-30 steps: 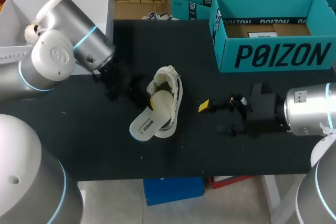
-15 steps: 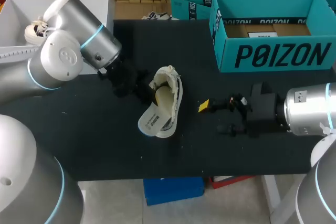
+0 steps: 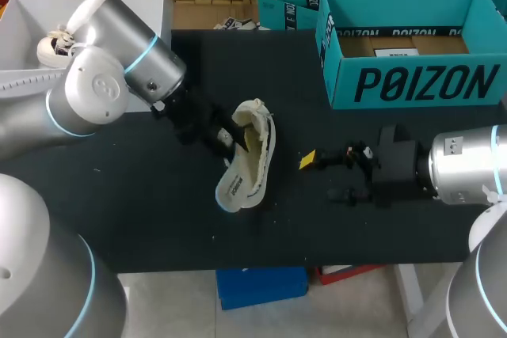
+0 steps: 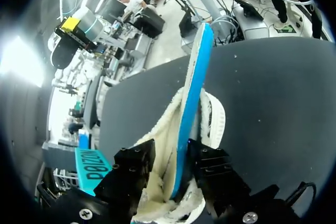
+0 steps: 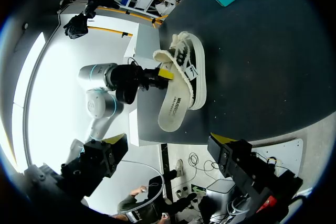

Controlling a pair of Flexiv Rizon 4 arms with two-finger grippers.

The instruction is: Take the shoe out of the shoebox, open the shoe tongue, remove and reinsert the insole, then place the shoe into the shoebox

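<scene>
Left wrist view: left gripper (image 4: pixel 172 163) clamps the insole (image 4: pixel 191 93), half inside the shoe (image 4: pixel 214 121); reinsertion seems underway. Next, slide it fully home. Right gripper (image 3: pixel 323 176), head view's centre-right, gapes idle.

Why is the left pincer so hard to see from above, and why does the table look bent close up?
Head view: the left pincer is black against the black tabletop, lost beside the cream fleecy shoe. Left wrist view: the fisheye lens bows the table's edge behind the blue-backed fleecy insole it grips. Right wrist view: white glare fills part of the view past the table.
</scene>
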